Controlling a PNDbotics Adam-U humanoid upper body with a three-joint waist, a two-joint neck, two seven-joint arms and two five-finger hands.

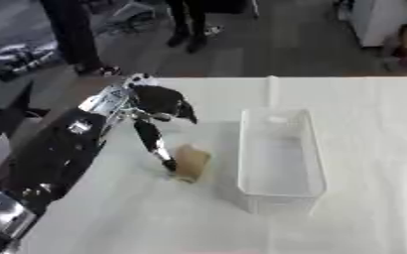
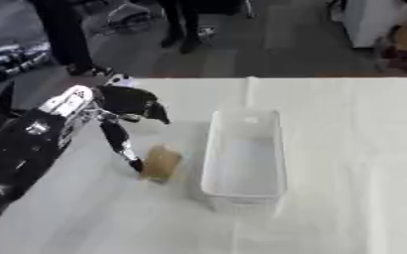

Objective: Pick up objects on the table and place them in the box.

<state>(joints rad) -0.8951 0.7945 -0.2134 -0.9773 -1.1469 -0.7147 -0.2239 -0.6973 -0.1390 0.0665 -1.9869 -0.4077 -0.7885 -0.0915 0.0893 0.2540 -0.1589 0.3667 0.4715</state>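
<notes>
We are reaching our black left hand (image 1: 159, 106) in from the left of the frame, one long finger (image 1: 155, 146) slanting down to the right to touch the small tan rounded object (image 1: 190, 162) lying at centre, just beside the white rectangular plastic box (image 1: 281, 191). Nothing is curling around it yet; we are likely steadying it before grasping.

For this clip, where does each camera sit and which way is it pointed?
Left eye view: in the head, looking down at the white table; the left arm enters from the left, its robot hand reaching a finger down to a tan object.
Right eye view: beside it, same downward aim, scene shifted slightly left.
Shared: the white box, the tan object, the left arm. No right robot hand shows.
</notes>
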